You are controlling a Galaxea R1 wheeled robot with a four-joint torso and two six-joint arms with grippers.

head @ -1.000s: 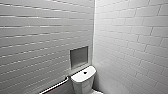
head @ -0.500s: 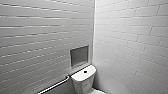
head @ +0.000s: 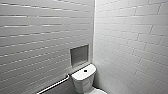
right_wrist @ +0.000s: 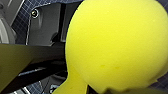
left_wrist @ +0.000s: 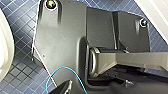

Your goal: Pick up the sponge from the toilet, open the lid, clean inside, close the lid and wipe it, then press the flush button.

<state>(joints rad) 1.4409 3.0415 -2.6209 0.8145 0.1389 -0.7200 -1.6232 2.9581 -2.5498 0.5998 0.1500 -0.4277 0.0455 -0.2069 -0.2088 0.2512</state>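
I see right pincer [right_wrist: 110, 88] clamped on large bright yellow-green foam sponge [right_wrist: 117, 45], above dark blue tiled floor [right_wrist: 21, 23]. White glossy ceramic toilet [head: 83, 76] in tiled corner. Left pincer: can't tell.

Ahead of me: left wall [head: 37, 45], long white horizontal tiles; right wall [head: 130, 45], white brick-laid tiles. Square recessed niche [head: 79, 55] in left wall by the corner. Rail [head: 53, 85] low beneath it. Floor [left_wrist: 22, 65]: small dark blue tiles.
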